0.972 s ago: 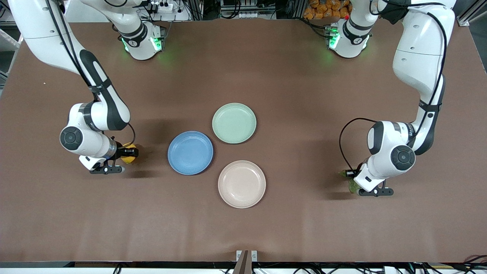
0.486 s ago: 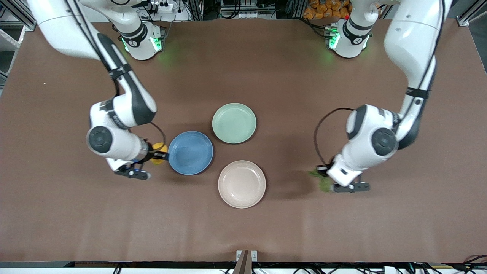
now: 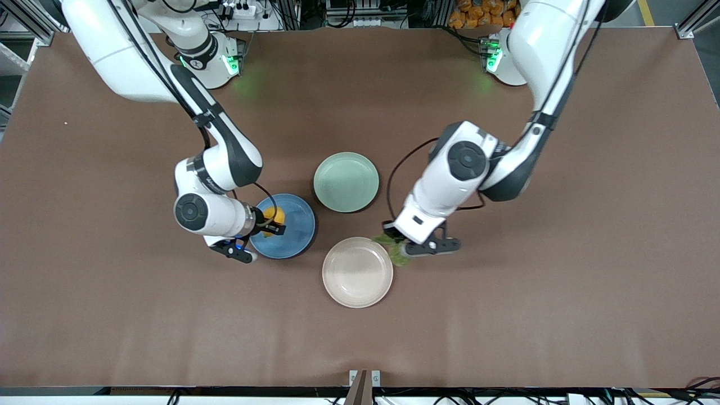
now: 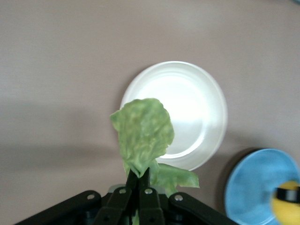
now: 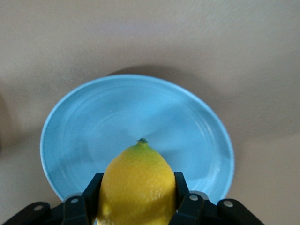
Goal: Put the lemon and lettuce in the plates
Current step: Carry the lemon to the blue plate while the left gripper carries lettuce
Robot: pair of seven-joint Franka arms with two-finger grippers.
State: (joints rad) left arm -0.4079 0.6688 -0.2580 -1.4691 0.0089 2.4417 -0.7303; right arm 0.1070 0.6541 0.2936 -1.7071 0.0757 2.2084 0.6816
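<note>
My right gripper (image 3: 274,221) is shut on the yellow lemon (image 3: 275,215) and holds it over the blue plate (image 3: 292,233), near the plate's rim toward the right arm's end. In the right wrist view the lemon (image 5: 137,185) sits between the fingers above the blue plate (image 5: 140,117). My left gripper (image 3: 398,247) is shut on the green lettuce (image 3: 397,253) and holds it over the rim of the cream-white plate (image 3: 354,275). In the left wrist view the lettuce (image 4: 143,136) hangs from the closed gripper (image 4: 139,175) over that plate's (image 4: 197,108) edge.
A pale mint-green plate (image 3: 346,181) lies farther from the front camera, next to the blue and cream-white plates. The brown table (image 3: 506,315) spreads wide around the three plates.
Both arms have swung in toward the middle of the table. The right gripper carried the lemon over the blue plate. The left gripper carried the lettuce to the cream-white plate's rim.
</note>
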